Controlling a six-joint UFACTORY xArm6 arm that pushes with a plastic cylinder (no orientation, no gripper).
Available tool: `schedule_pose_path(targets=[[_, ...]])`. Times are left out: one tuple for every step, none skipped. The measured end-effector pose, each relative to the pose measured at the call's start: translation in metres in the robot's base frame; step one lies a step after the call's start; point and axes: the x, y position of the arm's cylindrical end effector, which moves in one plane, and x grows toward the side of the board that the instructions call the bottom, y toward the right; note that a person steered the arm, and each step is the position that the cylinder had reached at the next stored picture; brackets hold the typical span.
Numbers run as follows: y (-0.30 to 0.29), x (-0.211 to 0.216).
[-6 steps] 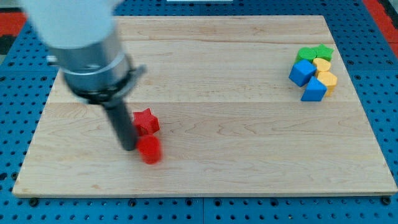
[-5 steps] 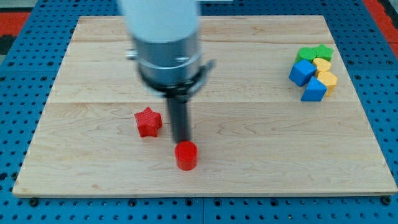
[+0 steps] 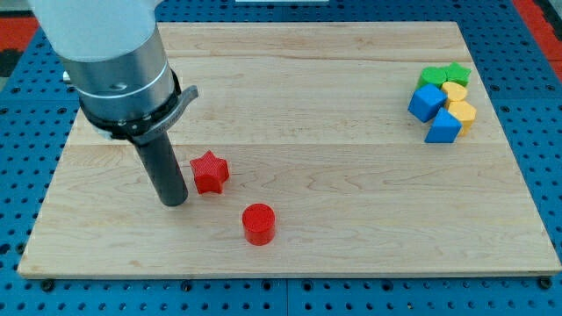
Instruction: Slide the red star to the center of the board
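The red star (image 3: 209, 171) lies on the wooden board (image 3: 351, 211), left of the board's middle. My tip (image 3: 175, 201) rests on the board just left of the star and slightly below it, with a narrow gap between them. A red cylinder (image 3: 258, 223) stands below and to the right of the star, apart from it.
A cluster sits near the board's top right: a green cylinder (image 3: 432, 77), a green star (image 3: 456, 73), two blue blocks (image 3: 427, 102) (image 3: 443, 127) and two yellow blocks (image 3: 456, 91) (image 3: 463, 112). The arm's wide grey body (image 3: 114, 61) hangs over the board's upper left.
My tip swung right and pushed the red cylinder to the right and down, away from the star. It has now come back to the star's left side. The star has hardly moved.
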Motion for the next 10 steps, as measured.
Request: schedule_pose_path(targets=[[0.087,-0.025],[0.174,-0.059],[0.184,-0.067],[0.155,-0.059],[0.104,-0.059],[0.056,-0.054],[0.034,-0.032],[-0.022,-0.034],[-0.038,-0.055],[0.000,-0.082]])
